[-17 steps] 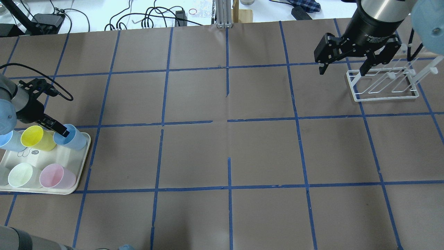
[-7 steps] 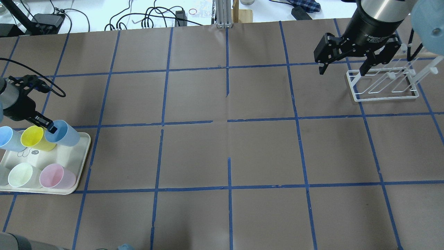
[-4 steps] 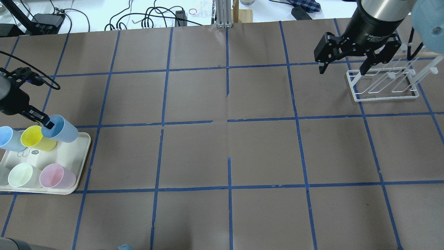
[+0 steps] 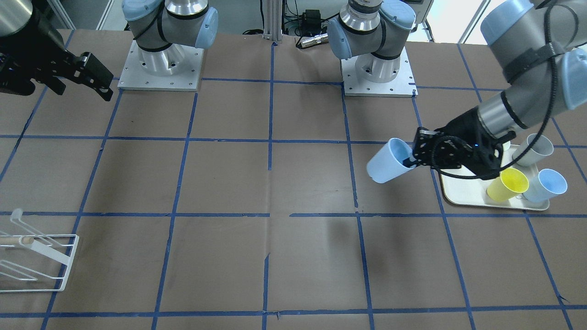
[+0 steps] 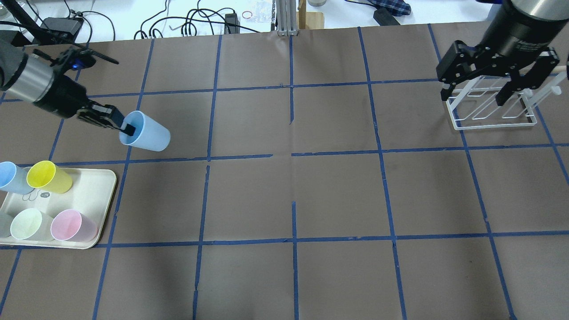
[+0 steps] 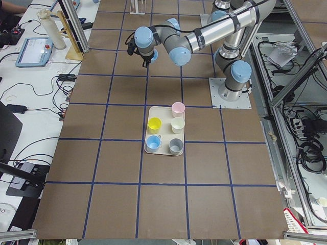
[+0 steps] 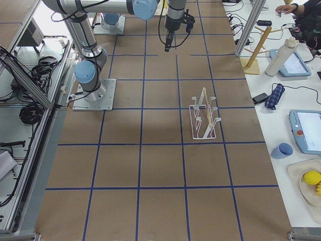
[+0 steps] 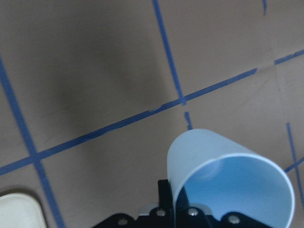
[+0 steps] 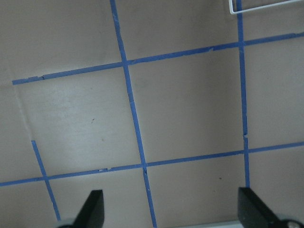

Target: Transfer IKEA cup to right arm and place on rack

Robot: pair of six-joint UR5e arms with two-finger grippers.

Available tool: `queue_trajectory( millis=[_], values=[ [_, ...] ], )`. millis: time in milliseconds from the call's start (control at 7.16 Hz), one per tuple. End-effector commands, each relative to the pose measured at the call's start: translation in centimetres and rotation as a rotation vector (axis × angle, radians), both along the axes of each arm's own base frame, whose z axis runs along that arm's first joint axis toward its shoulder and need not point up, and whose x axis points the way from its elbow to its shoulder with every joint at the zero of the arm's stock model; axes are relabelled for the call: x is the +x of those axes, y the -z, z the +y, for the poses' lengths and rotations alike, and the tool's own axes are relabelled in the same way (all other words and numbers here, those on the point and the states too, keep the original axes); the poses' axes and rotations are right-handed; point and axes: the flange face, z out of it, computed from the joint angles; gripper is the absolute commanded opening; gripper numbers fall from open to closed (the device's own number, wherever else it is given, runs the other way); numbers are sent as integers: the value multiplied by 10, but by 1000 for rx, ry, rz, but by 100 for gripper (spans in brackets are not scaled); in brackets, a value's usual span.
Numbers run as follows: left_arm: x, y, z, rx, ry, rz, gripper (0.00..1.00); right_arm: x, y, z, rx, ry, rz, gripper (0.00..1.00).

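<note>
Left claw (image 5: 128, 130) pinches the IKEA cup (image 5: 150, 136), right claw (image 5: 472, 98) spread, tray (image 5: 97, 195) holds five cups (image 5: 73, 226)

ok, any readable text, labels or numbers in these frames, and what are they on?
"-14": small dark tag on the tray.
White print on the body of the right gripper: too blurred to read.
IKEA cup in the left gripper: no marking visible.
</note>
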Motion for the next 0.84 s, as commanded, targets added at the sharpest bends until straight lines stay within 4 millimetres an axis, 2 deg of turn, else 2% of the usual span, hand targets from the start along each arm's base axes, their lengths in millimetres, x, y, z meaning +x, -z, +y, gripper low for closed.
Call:
queue_trajectory(
  millis=[0, 140, 279, 419, 559, 699],
  values=[
    [-76, -5, 4, 60, -99, 234, 0, -27, 2, 15, 86, 100, -97, 100],
    [-115, -16, 6, 103, -143, 412, 0, -38, 3, 20, 116, 163, -182, 100],
    [-146, -22, 16, 173, -184, 566, 0, -51, 3, 28, 155, 233, -263, 100],
    [-157, -22, 25, 207, -206, 664, 0, -57, 4, 40, 210, 265, -320, 100],
    [-163, -15, 35, 243, -245, 828, 0, -54, 7, 51, 284, 307, -411, 100],
    [-166, -6, 46, 255, -261, 897, 0, -45, 7, 60, 362, 362, -535, 100]
  ],
)
